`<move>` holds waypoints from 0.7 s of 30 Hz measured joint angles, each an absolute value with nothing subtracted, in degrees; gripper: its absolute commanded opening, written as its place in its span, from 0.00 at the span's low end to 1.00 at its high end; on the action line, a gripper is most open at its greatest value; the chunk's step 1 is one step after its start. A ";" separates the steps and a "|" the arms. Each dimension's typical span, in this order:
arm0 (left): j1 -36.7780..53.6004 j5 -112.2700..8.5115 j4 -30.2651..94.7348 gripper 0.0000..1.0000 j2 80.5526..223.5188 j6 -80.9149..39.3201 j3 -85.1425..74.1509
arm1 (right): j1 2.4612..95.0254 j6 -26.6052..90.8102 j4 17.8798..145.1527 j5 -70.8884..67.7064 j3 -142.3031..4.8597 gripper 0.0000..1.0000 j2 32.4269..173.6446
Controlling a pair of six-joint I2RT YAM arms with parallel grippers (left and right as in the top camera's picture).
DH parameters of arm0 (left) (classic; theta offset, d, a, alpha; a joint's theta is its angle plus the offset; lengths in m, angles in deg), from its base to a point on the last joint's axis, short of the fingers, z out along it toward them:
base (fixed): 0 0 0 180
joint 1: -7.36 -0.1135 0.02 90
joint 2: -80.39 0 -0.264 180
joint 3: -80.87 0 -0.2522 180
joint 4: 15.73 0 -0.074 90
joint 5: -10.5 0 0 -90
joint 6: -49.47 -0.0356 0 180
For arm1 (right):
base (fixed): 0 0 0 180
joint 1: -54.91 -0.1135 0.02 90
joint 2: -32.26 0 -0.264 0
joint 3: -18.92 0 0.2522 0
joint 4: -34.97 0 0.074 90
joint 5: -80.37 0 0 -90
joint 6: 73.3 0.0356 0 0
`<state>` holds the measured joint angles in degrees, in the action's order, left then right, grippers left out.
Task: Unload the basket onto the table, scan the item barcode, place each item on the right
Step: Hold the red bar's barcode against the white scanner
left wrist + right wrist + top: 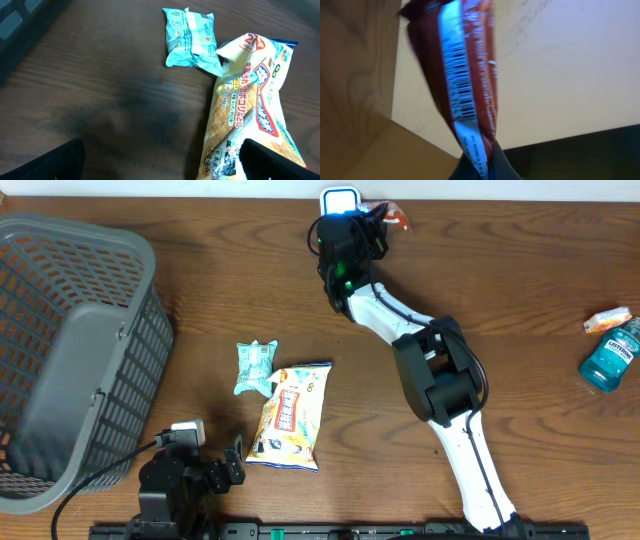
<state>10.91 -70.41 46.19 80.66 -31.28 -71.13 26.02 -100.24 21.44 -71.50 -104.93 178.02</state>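
Stretched far across the bench to the lit scanner.
Gripping a red wrapper, barcode out, in tightly closed right fingers at the far edge; with left fingers spread wide, empty, near left.

The overhead camera looks straight down on the desk from high up. It takes in the whole width, from the basket at the left edge to the bottle at the right edge.

The left wrist camera sits low by the near edge and faces the far edge, close to the teal packet and snack bag. Overhead shows both mid-desk.

The right wrist camera is at the far edge, very near the wrapper. Overhead shares only that wrapper.
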 measured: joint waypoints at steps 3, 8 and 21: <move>10.91 -70.41 46.19 0.98 80.66 -31.28 -71.15 | 25.96 -100.11 23.19 -70.71 -104.93 0.01 178.02; 10.91 -70.41 46.19 0.98 80.66 -31.28 -71.15 | 25.70 -99.48 24.52 -70.06 -104.93 0.01 178.02; 10.91 -70.41 46.19 0.98 80.66 -31.28 -71.13 | 22.29 -98.45 26.64 -67.63 -104.93 0.01 178.04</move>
